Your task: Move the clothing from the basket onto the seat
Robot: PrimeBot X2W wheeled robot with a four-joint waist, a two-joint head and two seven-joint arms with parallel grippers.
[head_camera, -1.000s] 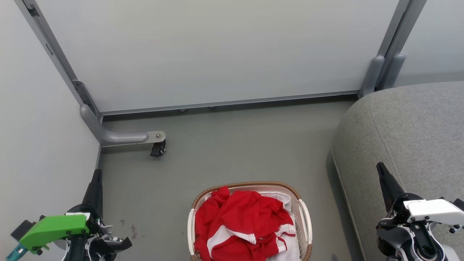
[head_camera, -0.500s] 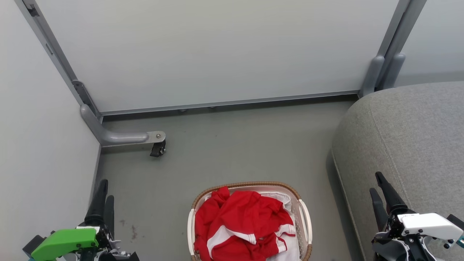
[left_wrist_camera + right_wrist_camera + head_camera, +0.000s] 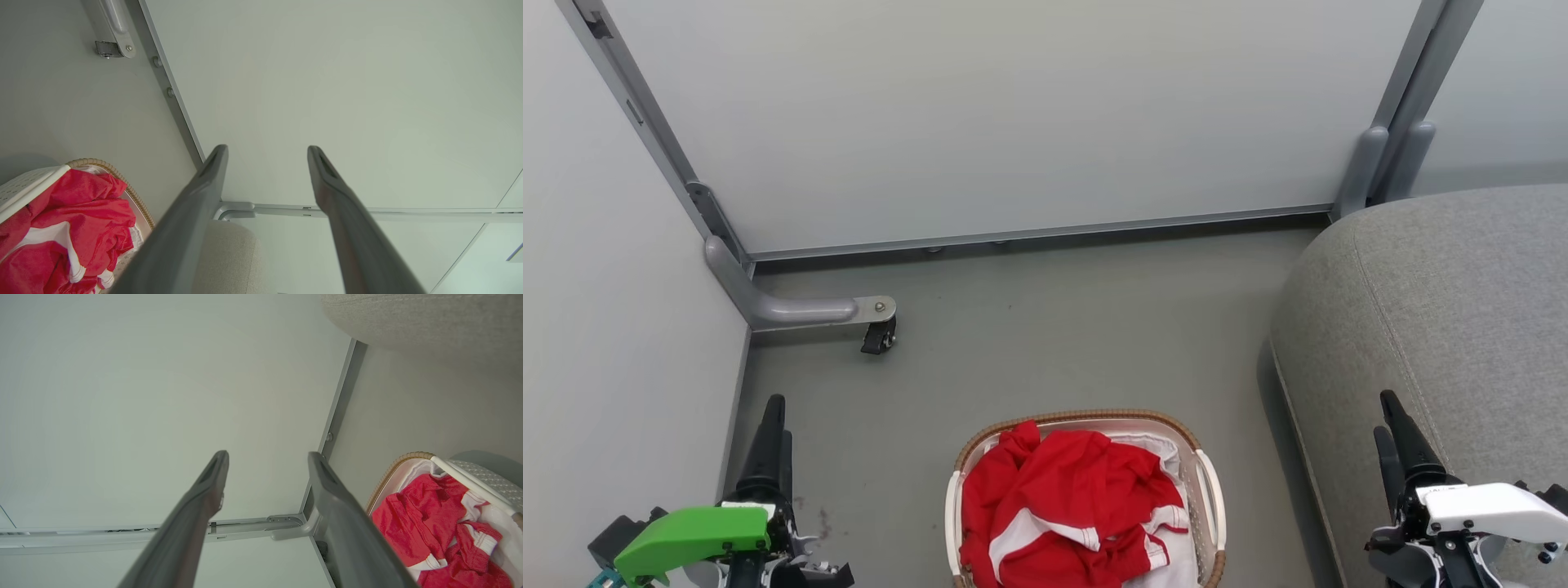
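Note:
The clothing [image 3: 1066,510] is a crumpled heap of red fabric with white stripes, lying in the basket [image 3: 1086,416] on the floor at the bottom centre of the head view. The seat [image 3: 1445,302], a grey sofa, stands to the right of the basket. My left gripper [image 3: 778,416] is open and empty above the floor, left of the basket. My right gripper [image 3: 1382,412] is open and empty over the seat's front edge. In the left wrist view the open left gripper [image 3: 267,148] points at a wall, clothing [image 3: 61,228] at lower left. In the right wrist view the open right gripper [image 3: 267,453] also points at a wall, clothing [image 3: 425,522] at lower right.
Pale partition walls [image 3: 1013,122] close the space behind and on the left. A grey partition foot with a black caster [image 3: 879,335] juts onto the floor at the left. A white liner [image 3: 1164,447] shows under the clothing. Bare grey floor [image 3: 1054,327] lies beyond the basket.
Both grippers have gone from shut to open. The left gripper has shifted a little to the right, and the right one sits slightly lower in the head view.

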